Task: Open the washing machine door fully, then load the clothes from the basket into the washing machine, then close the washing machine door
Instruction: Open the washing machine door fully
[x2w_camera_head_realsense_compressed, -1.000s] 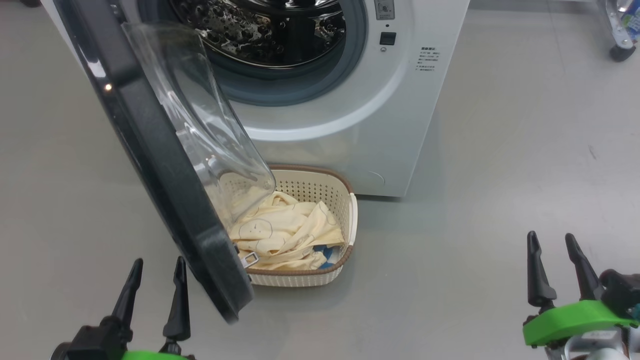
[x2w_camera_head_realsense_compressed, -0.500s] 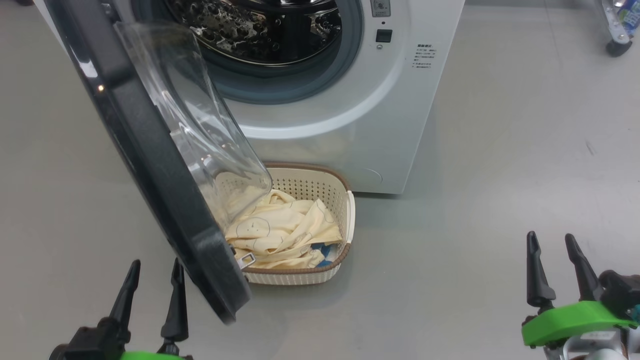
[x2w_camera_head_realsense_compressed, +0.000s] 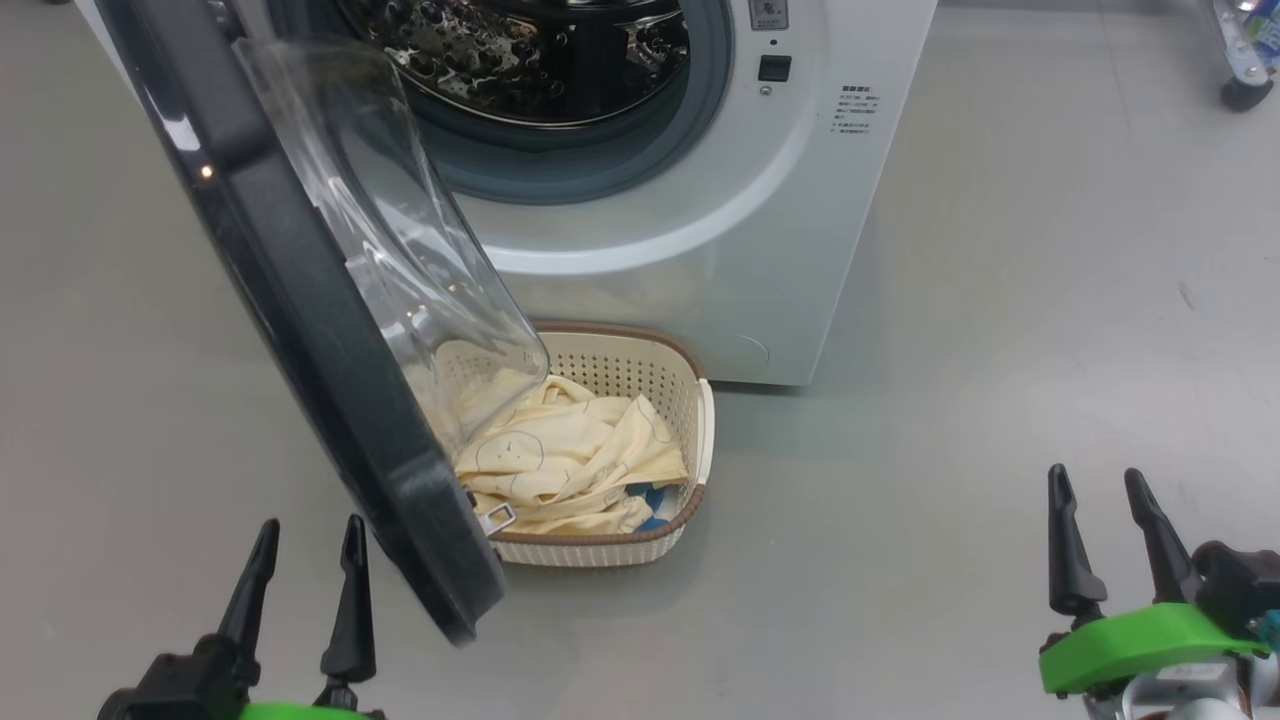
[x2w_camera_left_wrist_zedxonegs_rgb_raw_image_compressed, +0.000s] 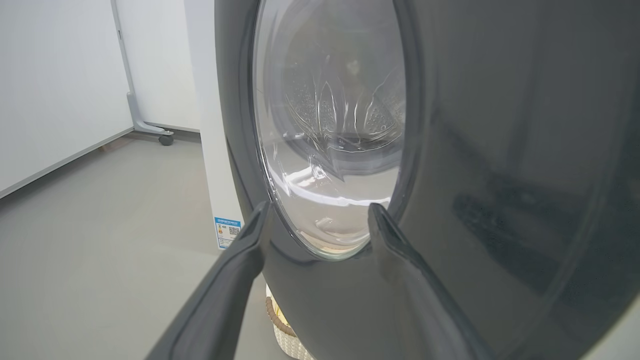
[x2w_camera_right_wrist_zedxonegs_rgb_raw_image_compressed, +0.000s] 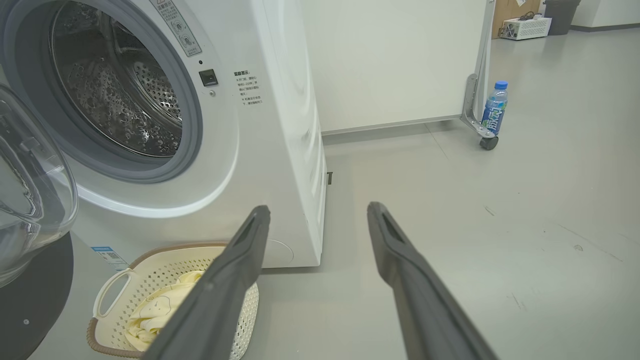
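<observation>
The white washing machine (x2w_camera_head_realsense_compressed: 760, 230) stands ahead with its steel drum (x2w_camera_head_realsense_compressed: 520, 60) exposed. Its door (x2w_camera_head_realsense_compressed: 300, 330), black-rimmed with a clear glass bowl, hangs partly open and juts out over the left part of the basket (x2w_camera_head_realsense_compressed: 690, 400). Pale-yellow clothes (x2w_camera_head_realsense_compressed: 570, 460) lie in the cream basket on the floor in front of the machine. My left gripper (x2w_camera_head_realsense_compressed: 308, 533) is open, low at the left, just outside the door's outer face (x2w_camera_left_wrist_zedxonegs_rgb_raw_image_compressed: 500, 175). At the lower right, my right gripper (x2w_camera_head_realsense_compressed: 1095, 483) is open and empty, well apart from the basket (x2w_camera_right_wrist_zedxonegs_rgb_raw_image_compressed: 150, 270).
Grey floor (x2w_camera_head_realsense_compressed: 1000, 350) spreads to the right of the machine. A white panel on a wheeled foot (x2w_camera_right_wrist_zedxonegs_rgb_raw_image_compressed: 487, 142) stands at the back right with a blue-capped bottle (x2w_camera_right_wrist_zedxonegs_rgb_raw_image_compressed: 494, 107) on its foot. A similar wheeled panel foot (x2w_camera_left_wrist_zedxonegs_rgb_raw_image_compressed: 165, 139) stands behind the machine's left side.
The head view has shifted slightly; the door, basket and clothes keep their places. Both grippers stay open and barely move.
</observation>
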